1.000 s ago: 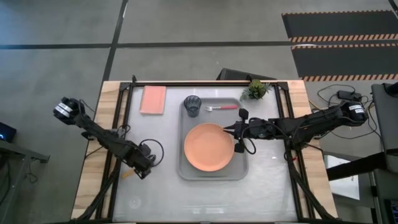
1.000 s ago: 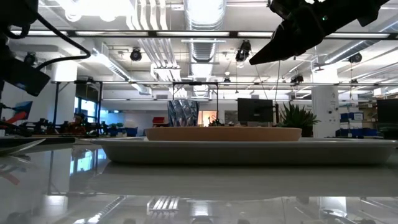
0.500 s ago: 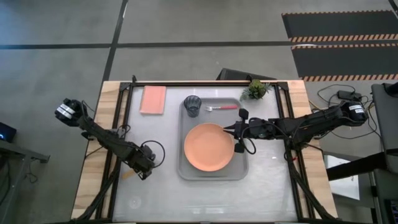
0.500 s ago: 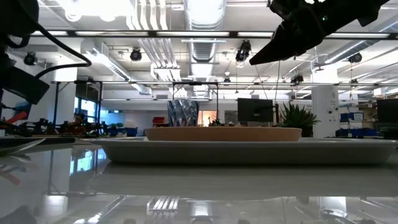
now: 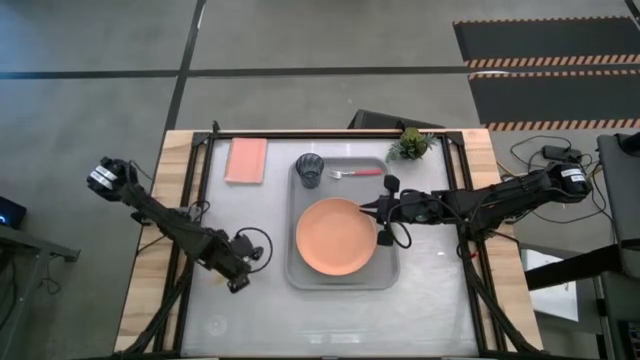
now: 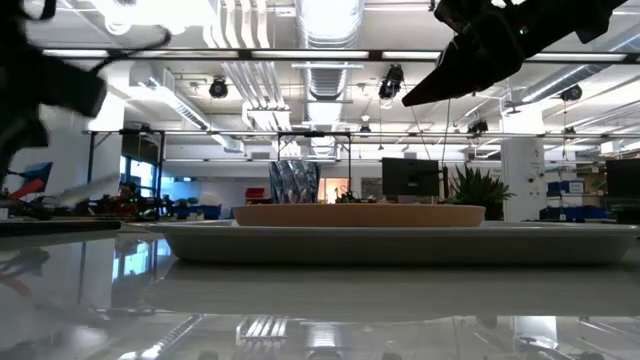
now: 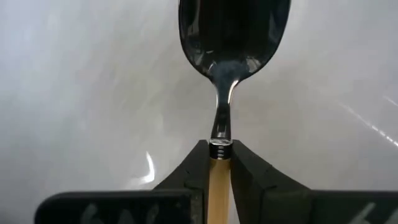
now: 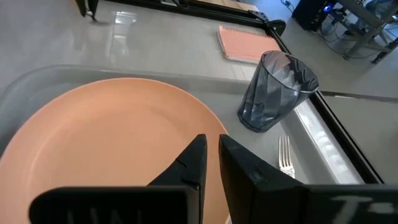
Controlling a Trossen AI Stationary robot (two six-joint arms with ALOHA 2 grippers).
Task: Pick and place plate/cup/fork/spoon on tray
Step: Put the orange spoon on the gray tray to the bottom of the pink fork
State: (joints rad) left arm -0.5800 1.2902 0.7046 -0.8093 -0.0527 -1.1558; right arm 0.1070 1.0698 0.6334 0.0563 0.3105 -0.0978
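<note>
The spoon (image 7: 231, 37), silver bowl and tan handle, is in my left gripper (image 5: 240, 274), which is shut on it over the bare table left of the tray (image 5: 392, 262). The grey tray holds the salmon plate (image 5: 337, 236). The dark cup (image 5: 309, 170) and the pink-handled fork (image 5: 357, 173) lie along its far rim. My right gripper (image 5: 379, 210) hovers shut and empty over the plate's right edge (image 8: 155, 118). My left gripper pinches the spoon's tan handle (image 7: 217, 177) between its two fingers, just behind the metal collar where the neck starts. The fingers point down across the spoon, and its bowl (image 7: 233, 28) sticks out to one side of them. Whether the bowl touches the table, I cannot tell.
A pink rectangular pad (image 5: 247, 160) lies at the table's far left. A small potted plant (image 5: 411, 143) stands at the far right corner. Bare table (image 5: 330, 315) runs between the tray and the near edge.
My left gripper has shut on the spoon's handle and has shifted a little toward the tray. The left arm shows blurred and higher in the low view.
</note>
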